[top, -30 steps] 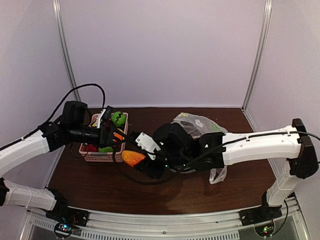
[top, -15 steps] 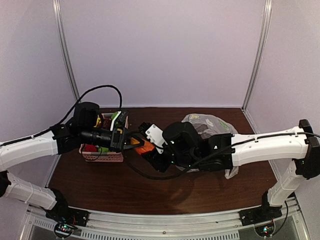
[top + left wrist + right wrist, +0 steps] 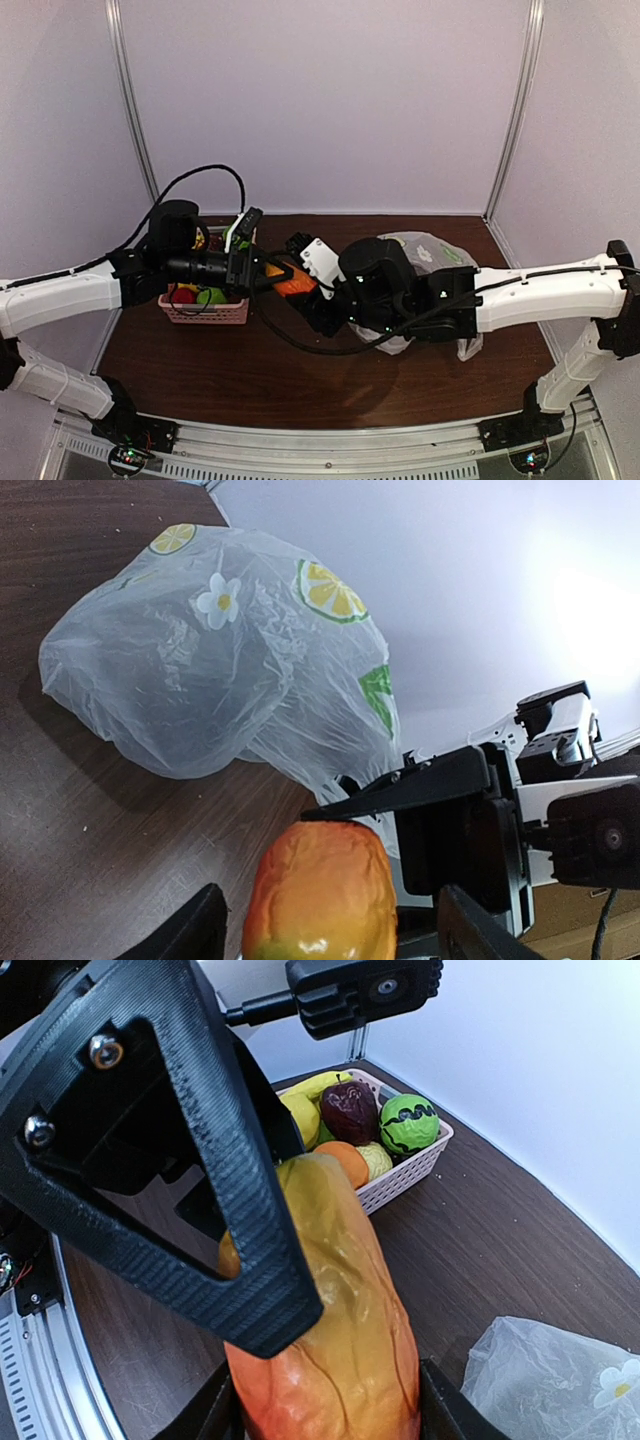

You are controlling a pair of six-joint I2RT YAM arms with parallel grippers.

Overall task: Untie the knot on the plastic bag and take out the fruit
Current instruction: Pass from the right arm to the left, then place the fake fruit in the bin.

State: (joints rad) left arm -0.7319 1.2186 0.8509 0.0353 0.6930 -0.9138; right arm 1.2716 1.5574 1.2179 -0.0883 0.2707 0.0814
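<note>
An orange-red and yellow fruit (image 3: 288, 283) hangs above the table between both arms. My right gripper (image 3: 325, 1410) is shut on it, a finger pressed against each side. My left gripper (image 3: 325, 920) is open around the fruit's other end (image 3: 320, 890), with a gap showing on both sides. One left finger (image 3: 220, 1190) crosses in front of the fruit in the right wrist view. The clear plastic bag (image 3: 425, 250) with lemon and flower prints (image 3: 200, 660) lies slumped behind the right arm. The knot does not show.
A pink slotted basket (image 3: 205, 310) stands at the left, under the left arm. It holds a green ball with dark patches (image 3: 408, 1125), a dark red fruit (image 3: 348, 1110), a yellow one (image 3: 300, 1110) and an orange one (image 3: 345, 1160). White walls enclose the table.
The right arm lifted the fruit up and slightly right. The left gripper swung right from over the basket and now has its jaws around the fruit.
</note>
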